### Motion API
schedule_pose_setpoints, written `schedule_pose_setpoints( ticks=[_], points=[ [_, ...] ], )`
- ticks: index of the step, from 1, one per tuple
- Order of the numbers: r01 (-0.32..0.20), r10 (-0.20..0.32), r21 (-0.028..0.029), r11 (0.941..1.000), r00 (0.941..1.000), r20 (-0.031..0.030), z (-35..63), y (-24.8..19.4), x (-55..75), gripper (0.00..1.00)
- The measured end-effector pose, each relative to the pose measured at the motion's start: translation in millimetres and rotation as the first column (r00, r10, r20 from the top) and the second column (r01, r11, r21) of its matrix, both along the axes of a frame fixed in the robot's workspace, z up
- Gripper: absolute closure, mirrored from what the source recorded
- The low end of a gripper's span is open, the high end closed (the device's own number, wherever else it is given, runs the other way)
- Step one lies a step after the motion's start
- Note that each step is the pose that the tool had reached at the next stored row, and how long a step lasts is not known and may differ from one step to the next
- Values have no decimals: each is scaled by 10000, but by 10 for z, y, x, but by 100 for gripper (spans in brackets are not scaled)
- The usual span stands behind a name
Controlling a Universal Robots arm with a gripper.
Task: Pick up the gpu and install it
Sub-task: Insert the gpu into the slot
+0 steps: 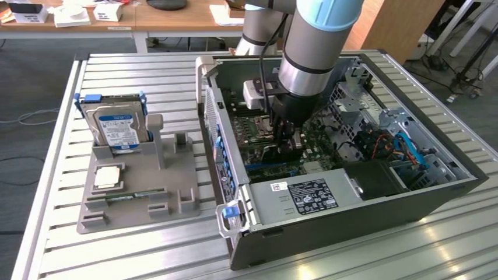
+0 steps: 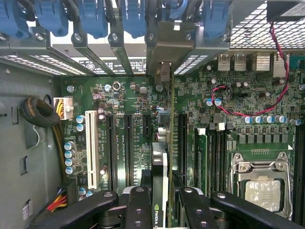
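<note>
Grey carpet and wooden desks lie at the far side of the room, behind a slatted metal table. On the table, towards the exterior view's right, an open computer case lies on its side with the motherboard facing up. The arm reaches straight down into it.

In the wrist view the gripper holds the gpu. Its black fingers press on both faces of the card, set narrow to match its thickness. The gpu stands on edge directly under the gripper, inside the case, over the row of long black expansion slots. It runs in line with them, a few slots from the white slot, with the processor socket well off on its other side. Its far end reaches the rear slot openings under the blue latches. I cannot tell whether its lower edge is seated in a slot.

Seen edge-on, the card is a thin green board with a dark body, a pale silvery strip and a logo close to the fingers.

On the exterior view's left, well apart from the case, a grey fixture tray rests on the table. A blue-labelled hard drive stands upright at its far end. A silver power supply with a black label sits at the near end of the case.
</note>
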State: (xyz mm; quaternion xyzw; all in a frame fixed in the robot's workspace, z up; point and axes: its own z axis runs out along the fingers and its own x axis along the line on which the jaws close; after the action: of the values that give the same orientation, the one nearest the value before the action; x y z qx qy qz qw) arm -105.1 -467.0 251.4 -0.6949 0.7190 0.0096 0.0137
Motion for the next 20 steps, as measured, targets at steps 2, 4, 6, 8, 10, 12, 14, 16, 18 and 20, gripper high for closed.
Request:
schedule_pose_setpoints(
  ticks=[2, 4, 6, 8, 10, 12, 14, 16, 18, 20],
  points=[
    [0, 0, 2, 10000, 10000, 1, -2, 0, 0, 73],
    [0, 0, 2, 10000, 10000, 1, -3, 0, 0, 73],
    [0, 0, 0, 10000, 10000, 0, -7, 0, 0, 73],
    [0, 0, 0, 10000, 10000, 0, -8, 0, 0, 73],
    [0, 0, 1, 10000, 10000, 1, -9, 0, 0, 73],
    [0, 0, 1, 10000, 10000, 1, -12, 0, 0, 73],
    [0, 0, 0, 10000, 10000, 0, -14, 0, 0, 73],
    [0, 0, 1, 10000, 10000, 0, -15, 0, 0, 73],
    [0, 0, 2, 10000, 10000, 1, -16, 0, 0, 73],
    [0, 0, 3, 10000, 10000, 2, -16, 0, 0, 73]
  ],
)
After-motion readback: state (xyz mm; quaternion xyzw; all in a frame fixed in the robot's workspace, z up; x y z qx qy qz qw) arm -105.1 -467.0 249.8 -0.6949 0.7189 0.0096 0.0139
